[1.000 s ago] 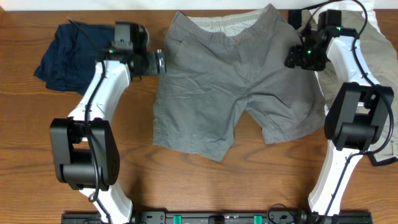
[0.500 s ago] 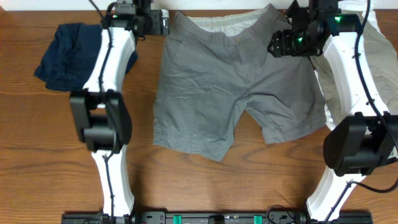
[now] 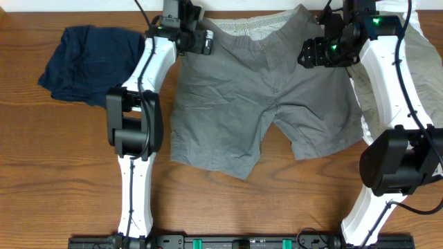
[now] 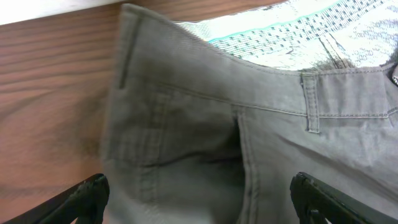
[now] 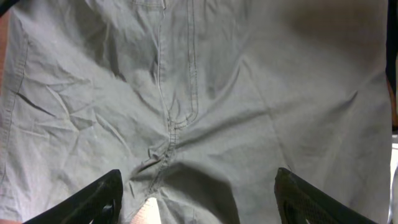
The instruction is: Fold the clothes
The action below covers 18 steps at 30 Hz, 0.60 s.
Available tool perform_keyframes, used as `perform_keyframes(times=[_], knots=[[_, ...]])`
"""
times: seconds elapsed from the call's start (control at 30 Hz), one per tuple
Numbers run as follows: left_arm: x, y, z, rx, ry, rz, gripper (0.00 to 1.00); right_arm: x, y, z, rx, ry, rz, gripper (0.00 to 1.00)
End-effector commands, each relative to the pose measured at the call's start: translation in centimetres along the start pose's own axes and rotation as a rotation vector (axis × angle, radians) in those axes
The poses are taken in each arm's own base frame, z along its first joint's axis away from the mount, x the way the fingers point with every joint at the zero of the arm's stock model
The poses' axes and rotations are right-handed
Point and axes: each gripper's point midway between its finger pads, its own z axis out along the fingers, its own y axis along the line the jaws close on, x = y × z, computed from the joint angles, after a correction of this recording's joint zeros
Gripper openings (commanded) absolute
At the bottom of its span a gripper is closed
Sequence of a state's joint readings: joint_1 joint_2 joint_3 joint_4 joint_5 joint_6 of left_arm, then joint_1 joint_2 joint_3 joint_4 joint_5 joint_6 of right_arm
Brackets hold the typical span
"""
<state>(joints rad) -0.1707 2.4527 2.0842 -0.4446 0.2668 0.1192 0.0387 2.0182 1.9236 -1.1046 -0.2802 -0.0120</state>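
Right, the grey shorts (image 3: pixel 256 104) lie spread flat in the middle of the wooden surface (image 3: pixel 41 173), with the waistband (image 3: pixel 249 26) towards 12 o'clock and both legs pointing to 6. That layout suits a fold from the top edge, which I take to be why both arms are up there.

My left claw (image 3: pixel 206 42) hangs over the waistband corner at about 11 o'clock of the shorts. Its fingers are spread wide and hold nothing. My right claw (image 3: pixel 309 52) sits above the cloth at about 1 o'clock, also spread and empty, with its wrist view looking down the fly seam to the crotch.

A navy garment (image 3: pixel 83 59) is bunched at 10 o'clock and a khaki one (image 3: pixel 415 62) lies at 3 o'clock under the right arm. Both are set aside, I'd judge, for later.

Neither corner is pinched yet, so the fold hasn't begun.
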Motion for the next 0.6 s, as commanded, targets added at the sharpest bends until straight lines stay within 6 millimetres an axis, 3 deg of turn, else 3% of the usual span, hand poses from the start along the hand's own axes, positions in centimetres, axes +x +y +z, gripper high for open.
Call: perform_keyframes(times=[0.0,0.4,0.57], knots=[[0.5,0.5,1.2,0.002,0.007,0.02,0.94,-0.5,0.8,-0.9,-0.007,-0.022,-0.021,0.76],[1.9,1.2,3.1,-0.018,0.031,0.017,0.74,-0.4,1.4,-0.7,-0.013,-0.02,-0.032,0.76],[2.9,2.0,3.0,-0.066,0.071,-0.007,0.42,-0.3,2.0,-0.6,-0.017,-0.016,-0.042,0.75]])
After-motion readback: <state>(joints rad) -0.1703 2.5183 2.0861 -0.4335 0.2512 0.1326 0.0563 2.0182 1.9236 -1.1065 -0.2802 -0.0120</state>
